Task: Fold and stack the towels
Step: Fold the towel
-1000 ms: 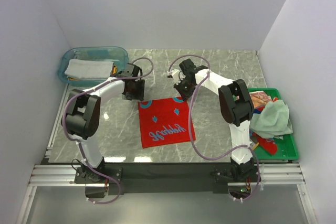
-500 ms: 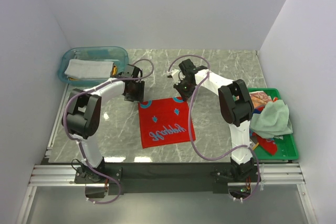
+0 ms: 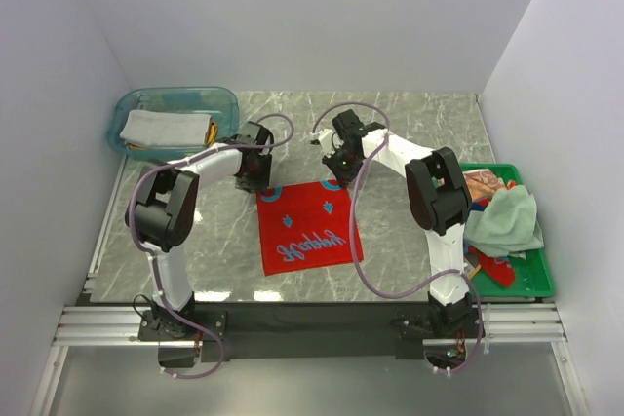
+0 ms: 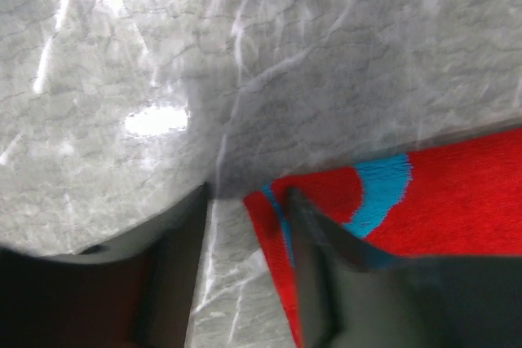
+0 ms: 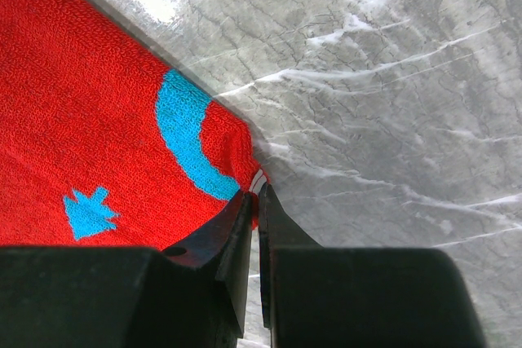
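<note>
A red towel (image 3: 307, 226) with blue patterns lies flat in the middle of the marble table (image 3: 419, 124). My left gripper (image 3: 255, 174) is down at its far left corner. In the left wrist view that gripper (image 4: 247, 201) is open, its jaws apart, and the red towel's edge (image 4: 269, 226) runs between them. My right gripper (image 3: 336, 169) is at the far right corner. In the right wrist view it (image 5: 255, 193) is shut on the tip of the red towel (image 5: 98, 120). A pale grey-white towel (image 3: 161, 127) lies folded in the tub.
A clear teal tub (image 3: 175, 97) stands at the back left. A green crate (image 3: 531, 284) at the right edge holds a crumpled pale green towel (image 3: 507, 221) and other cloths (image 3: 485, 182). White walls close in the table on three sides.
My left gripper has shifted a little to the right, onto the towel's far left corner, and its jaws have narrowed. The right gripper and the towel have not moved.
</note>
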You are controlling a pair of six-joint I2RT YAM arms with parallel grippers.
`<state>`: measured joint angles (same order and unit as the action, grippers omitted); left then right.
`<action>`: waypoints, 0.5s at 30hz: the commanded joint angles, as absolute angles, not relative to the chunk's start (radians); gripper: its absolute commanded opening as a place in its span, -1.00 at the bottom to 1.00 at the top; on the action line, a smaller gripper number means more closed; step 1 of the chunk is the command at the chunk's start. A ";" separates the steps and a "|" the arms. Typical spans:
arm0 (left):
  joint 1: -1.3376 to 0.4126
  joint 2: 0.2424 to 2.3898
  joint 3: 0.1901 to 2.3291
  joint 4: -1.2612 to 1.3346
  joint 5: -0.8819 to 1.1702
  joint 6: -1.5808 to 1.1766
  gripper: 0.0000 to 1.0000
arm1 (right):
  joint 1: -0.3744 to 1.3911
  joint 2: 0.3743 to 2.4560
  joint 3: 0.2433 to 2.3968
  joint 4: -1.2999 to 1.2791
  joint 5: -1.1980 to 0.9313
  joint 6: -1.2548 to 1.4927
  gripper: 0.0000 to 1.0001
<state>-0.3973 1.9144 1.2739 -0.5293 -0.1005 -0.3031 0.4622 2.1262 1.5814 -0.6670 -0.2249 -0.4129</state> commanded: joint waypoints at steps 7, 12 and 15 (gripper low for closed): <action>-0.442 2.037 1.270 -0.604 -0.183 -0.331 -0.64 | 0.466 2.169 1.523 -0.626 -0.158 -0.420 -0.79; -0.439 2.037 1.290 -0.604 -0.192 -0.325 -0.99 | 0.465 2.161 1.517 -0.620 -0.155 -0.422 -0.79; -0.436 2.023 1.302 -0.598 -0.190 -0.313 -0.99 | 0.462 2.143 1.500 -0.591 -0.147 -0.411 -0.99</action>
<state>-0.4484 1.9507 1.3277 -0.5640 -0.1471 -0.3305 0.4622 2.1132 1.5593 -0.6426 -0.2199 -0.4088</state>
